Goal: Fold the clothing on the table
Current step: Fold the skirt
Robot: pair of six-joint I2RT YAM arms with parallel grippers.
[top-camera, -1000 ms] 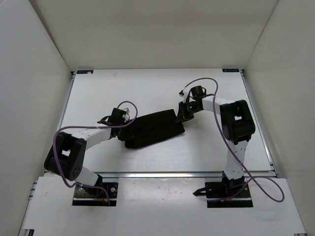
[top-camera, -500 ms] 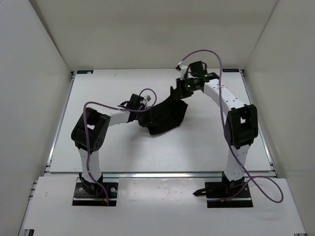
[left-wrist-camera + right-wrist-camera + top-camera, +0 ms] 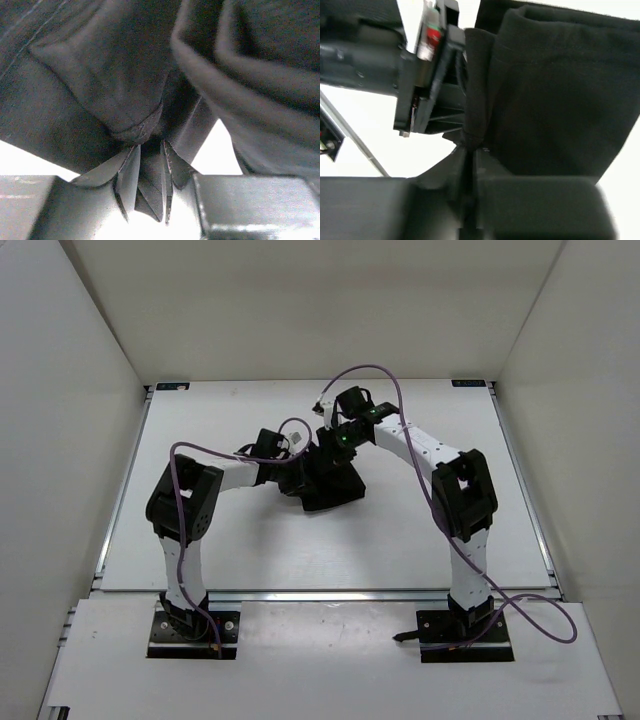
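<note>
Enclosure of white walls (image 3: pixel 80 340); white table (image 3: pixel 200 540), bare around the work. Left: left gripper (image 3: pixel 146 197), jaws clamped on a thick fold of the clothing (image 3: pixel 335 490), several layers caught at once. Centre: the clothing, a bunched black heap part lifted above mid-table and draped between both grips (a fairly flat panel was visible). Right: right gripper (image 3: pixel 469 156), jaws nearly together on a thin hem. Risks noted: the thin hem looked liable to slip free under tension; the two wrists stood close enough to collide; the bunched layers seemed likely to settle creased rather than folded.
</note>
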